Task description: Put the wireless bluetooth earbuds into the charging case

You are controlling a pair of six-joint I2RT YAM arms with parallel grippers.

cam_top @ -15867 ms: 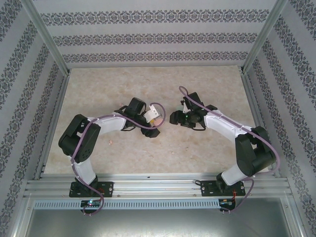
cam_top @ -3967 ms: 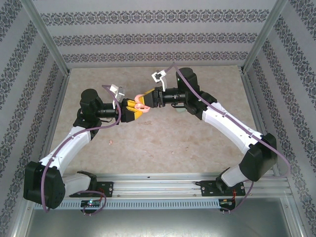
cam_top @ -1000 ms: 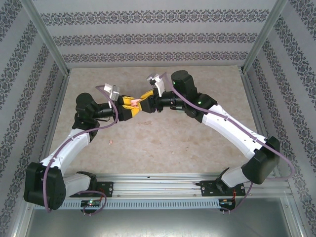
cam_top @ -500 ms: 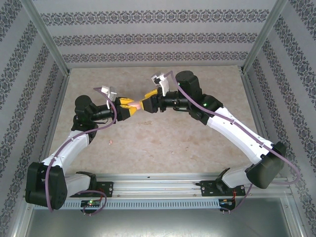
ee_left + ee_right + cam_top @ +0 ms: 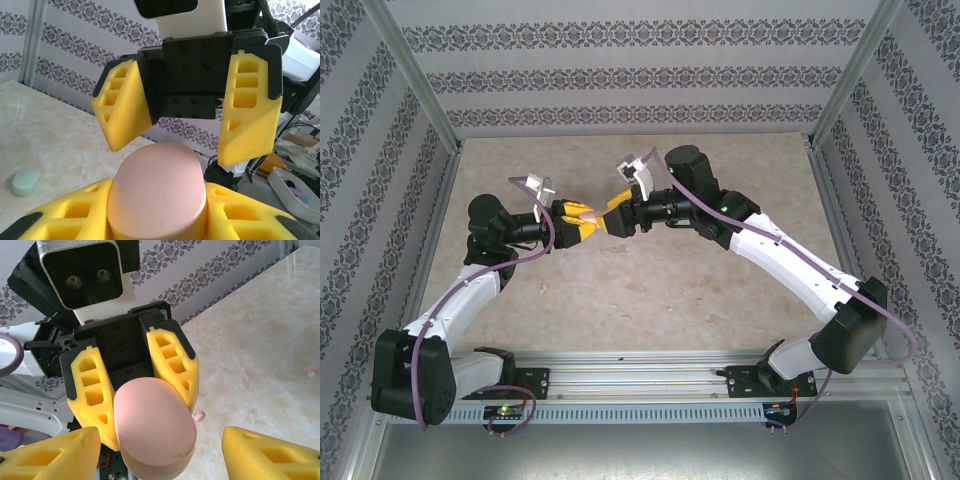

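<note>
Above the beige worktop (image 5: 670,290), left fingers (image 5: 75,210) clamp a closed pink case (image 5: 157,190); right fingers (image 5: 250,100) stand apart facing it. A mint case (image 5: 25,181) lies shut below.

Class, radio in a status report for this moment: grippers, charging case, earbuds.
Left gripper shut on pink case. Right gripper open, facing it, not touching. Pink earbud loose on table, not in case.

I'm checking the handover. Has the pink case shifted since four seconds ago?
Yes. The pink case, held in the left gripper, now sits further left, nearer the left frame post.
</note>
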